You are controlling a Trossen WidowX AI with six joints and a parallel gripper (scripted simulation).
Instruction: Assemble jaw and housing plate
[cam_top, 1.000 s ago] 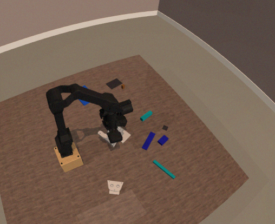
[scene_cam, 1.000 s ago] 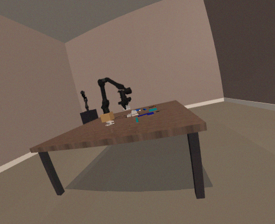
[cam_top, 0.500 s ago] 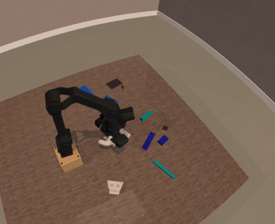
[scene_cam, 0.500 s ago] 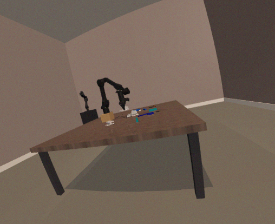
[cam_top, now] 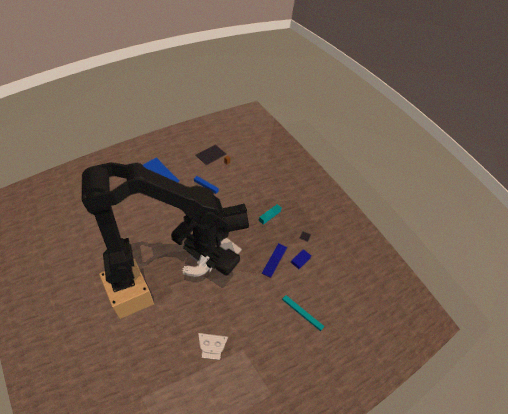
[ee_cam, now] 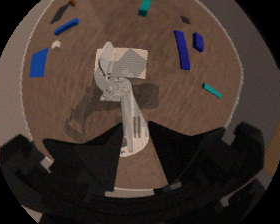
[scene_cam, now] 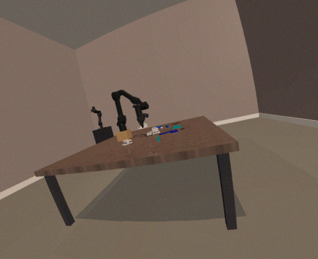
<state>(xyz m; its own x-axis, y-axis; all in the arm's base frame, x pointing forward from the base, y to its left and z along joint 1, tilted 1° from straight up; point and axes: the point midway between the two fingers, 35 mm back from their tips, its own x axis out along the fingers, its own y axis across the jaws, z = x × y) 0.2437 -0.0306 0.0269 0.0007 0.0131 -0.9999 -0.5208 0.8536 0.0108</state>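
My gripper is shut on a white jaw, held above the table. Its ribbed end sits between the fingertips; its far end reaches towards the base. The pale base lies on the table beyond the fingertips, partly hidden by the gripper in the top view. In the wrist view grey curved and toothed shapes overlap it, so I cannot tell the seated jaw from the held one, nor see the free pin. The white housing plate, with two round holes, lies apart.
Dark blue blocks and teal pieces lie beyond the base. Blue pieces, a dark flat patch and an orange block lie farther back. My arm stands on a wooden block.
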